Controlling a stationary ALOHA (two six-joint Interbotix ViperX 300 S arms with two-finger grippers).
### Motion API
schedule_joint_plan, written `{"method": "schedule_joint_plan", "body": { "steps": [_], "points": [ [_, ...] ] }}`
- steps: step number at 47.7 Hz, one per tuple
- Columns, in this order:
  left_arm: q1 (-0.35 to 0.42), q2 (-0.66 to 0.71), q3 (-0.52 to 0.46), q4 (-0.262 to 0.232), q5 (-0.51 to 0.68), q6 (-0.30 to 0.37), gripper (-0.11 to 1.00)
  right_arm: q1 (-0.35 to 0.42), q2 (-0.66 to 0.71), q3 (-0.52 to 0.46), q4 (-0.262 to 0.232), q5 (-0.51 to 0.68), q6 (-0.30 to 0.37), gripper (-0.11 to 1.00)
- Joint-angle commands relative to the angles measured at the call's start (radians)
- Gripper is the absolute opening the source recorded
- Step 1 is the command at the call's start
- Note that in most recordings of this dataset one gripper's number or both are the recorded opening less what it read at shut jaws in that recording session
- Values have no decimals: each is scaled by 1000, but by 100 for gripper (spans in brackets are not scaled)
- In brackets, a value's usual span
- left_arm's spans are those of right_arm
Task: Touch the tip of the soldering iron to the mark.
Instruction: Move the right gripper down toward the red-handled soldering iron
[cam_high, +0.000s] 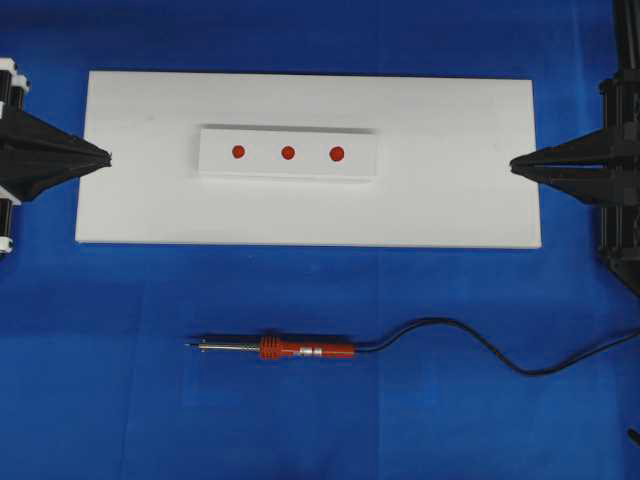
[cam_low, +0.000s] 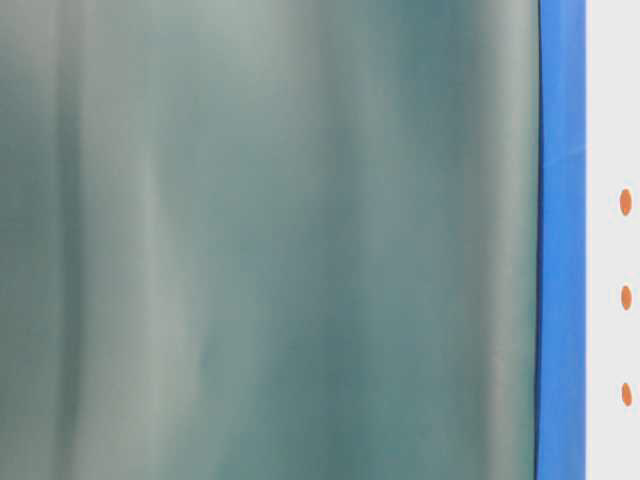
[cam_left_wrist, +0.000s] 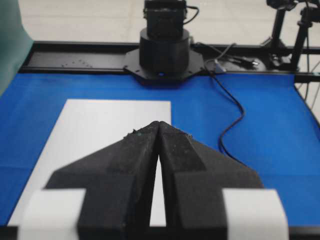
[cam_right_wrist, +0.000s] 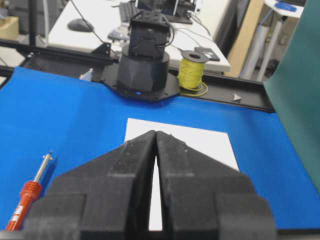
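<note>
On the blue table cover (cam_high: 320, 420): everything sits, seen from overhead.
White board (cam_high: 450, 200): large flat rectangle across the upper middle of the cover.
White strip (cam_high: 288, 172): smaller raised rectangle on the board, left of its centre, carrying three red dots in a row.
Soldering iron (cam_high: 300, 349): lies flat on the blue cover, below the board and apart from it, handle right, shaft left.
Cord (cam_high: 470, 338): black, curves from the handle off to the right edge.
Left gripper (cam_high: 106, 158): jaws pressed together, holding nothing, point at the board's left edge.
Right gripper (cam_high: 514, 165): jaws pressed together, holding nothing, point at the board's right edge.
Mark (cam_high: 288, 153): middle dot, uncovered.
Tip of the soldering iron (cam_high: 188, 345): points left, well apart from the mark.
</note>
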Motion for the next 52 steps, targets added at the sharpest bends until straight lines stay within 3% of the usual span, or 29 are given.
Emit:
{"method": "schedule_joint_plan", "body": {
  "steps": [1, 7, 23, 30, 41, 43, 46, 52],
  "points": [
    [-12, 6, -15, 2, -2, -6, 0, 6, 9, -17, 6, -5, 15, 0],
    [-12, 2, -14, 2, -2, -5, 0, 14, 37, -41, 5, 26, 34, -6],
    [-12, 3, -5, 2, -2, -5, 0, 61, 141, -87, 6, 25, 75, -1],
    [-12, 3, -5, 2, -5, -5, 0, 84, 239, -123, 6, -6, 107, 23],
    [-12, 2, -2, 2, -9, -6, 0, 123, 440, -175, 8, -84, 179, 89],
    [-12, 3, -2, 2, -9, -6, 0, 137, 486, -193, 9, -100, 186, 92],
    [-14, 2, 0, 3, -9, -5, 0, 152, 543, -219, 18, -115, 193, 87],
    [-12, 2, 3, 2, -9, -5, 0, 178, 663, -273, 77, -146, 198, 87]
  ]
}}
